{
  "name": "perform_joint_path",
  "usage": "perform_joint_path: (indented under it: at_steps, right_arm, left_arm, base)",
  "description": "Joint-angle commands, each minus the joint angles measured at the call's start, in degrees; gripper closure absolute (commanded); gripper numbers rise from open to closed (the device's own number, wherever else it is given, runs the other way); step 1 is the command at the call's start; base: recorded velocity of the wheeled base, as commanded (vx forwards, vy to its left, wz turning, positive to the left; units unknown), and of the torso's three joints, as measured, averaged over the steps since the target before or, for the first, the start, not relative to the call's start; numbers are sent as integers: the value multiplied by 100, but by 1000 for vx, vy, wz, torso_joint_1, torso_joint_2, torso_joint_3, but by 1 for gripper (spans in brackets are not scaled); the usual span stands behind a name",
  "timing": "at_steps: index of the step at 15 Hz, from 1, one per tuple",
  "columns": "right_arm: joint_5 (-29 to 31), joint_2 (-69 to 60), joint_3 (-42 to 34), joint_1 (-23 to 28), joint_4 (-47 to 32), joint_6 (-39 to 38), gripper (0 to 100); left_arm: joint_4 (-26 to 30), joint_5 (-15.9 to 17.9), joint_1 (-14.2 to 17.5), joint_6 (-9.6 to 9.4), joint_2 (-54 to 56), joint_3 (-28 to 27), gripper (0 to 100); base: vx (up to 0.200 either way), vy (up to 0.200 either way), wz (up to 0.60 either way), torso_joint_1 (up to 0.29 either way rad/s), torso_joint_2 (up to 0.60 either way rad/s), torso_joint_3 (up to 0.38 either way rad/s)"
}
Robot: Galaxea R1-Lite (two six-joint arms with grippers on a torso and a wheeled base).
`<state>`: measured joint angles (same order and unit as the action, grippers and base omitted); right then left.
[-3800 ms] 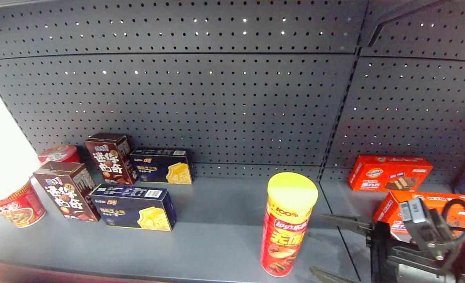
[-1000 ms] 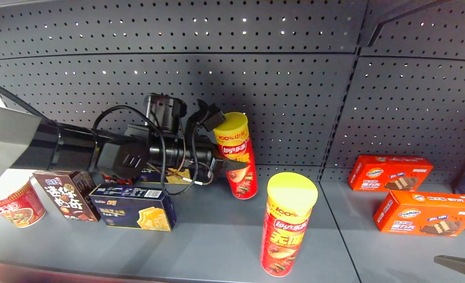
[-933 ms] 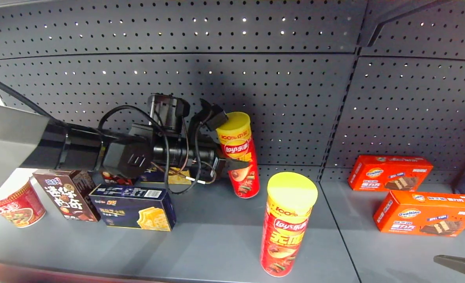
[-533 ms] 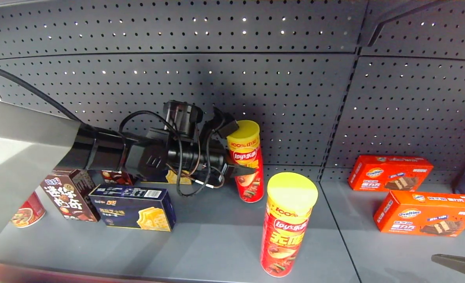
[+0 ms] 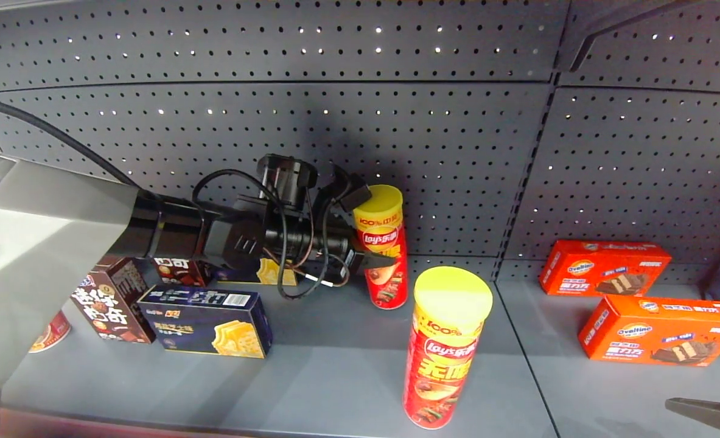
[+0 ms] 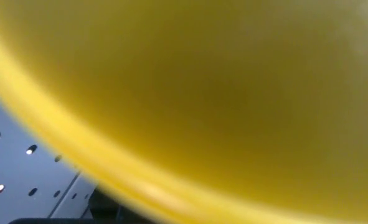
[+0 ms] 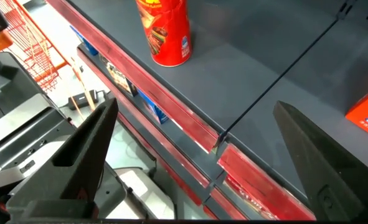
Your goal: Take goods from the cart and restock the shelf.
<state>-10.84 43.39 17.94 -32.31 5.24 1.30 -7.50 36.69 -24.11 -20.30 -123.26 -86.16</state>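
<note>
A red chips can with a yellow lid (image 5: 384,243) stands near upright at the back of the grey shelf (image 5: 335,371), close to the pegboard wall. My left gripper (image 5: 383,254) reaches in from the left and is shut on the can's middle. Its lid (image 6: 202,93) looms right against the left wrist camera. A second, matching chips can (image 5: 448,347) stands free near the shelf's front edge, also seen as the can (image 7: 165,31) in the right wrist view. My right gripper (image 7: 196,106) hangs open, with nothing in it, off the shelf's front right.
Dark blue boxes (image 5: 207,319), brown boxes (image 5: 113,301) and a red noodle cup (image 5: 49,331) crowd the shelf's left. Two orange boxes (image 5: 661,331) lie right of the divider seam. A red wire cart (image 7: 40,56) stands below the shelf's red front strip (image 7: 258,186).
The left arm came in with the can and carried it right and back towards the pegboard. The right gripper drew away from the front can to the lower right.
</note>
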Motion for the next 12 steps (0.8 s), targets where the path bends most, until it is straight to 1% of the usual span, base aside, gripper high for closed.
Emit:
perform_joint_path:
  at_steps: [1,4,6,7,12]
  right_arm:
    - [-6,21,-1,-4,-6,1,0]
    - [-15,21,-10,-13,-6,-7,0]
    - [-15,21,-10,-13,-6,-7,0]
    - [-15,21,-10,-13,-6,-7,0]
    - [-15,56,-63,-13,-23,-7,0]
  left_arm:
    - [-6,-4,-14,-1,-40,-41,100]
    - [-6,-4,-23,-9,-58,-50,100]
    - [-6,-4,-23,-115,-111,-50,100]
    - [-6,-4,-23,-124,-119,-50,0]
    - [-24,-66,-50,-124,-102,-23,0]
  base:
    - [0,0,0,0,0,0]
    - [0,0,0,0,0,0]
    - [0,0,0,0,0,0]
    - [0,0,0,0,0,0]
    - [0,0,0,0,0,0]
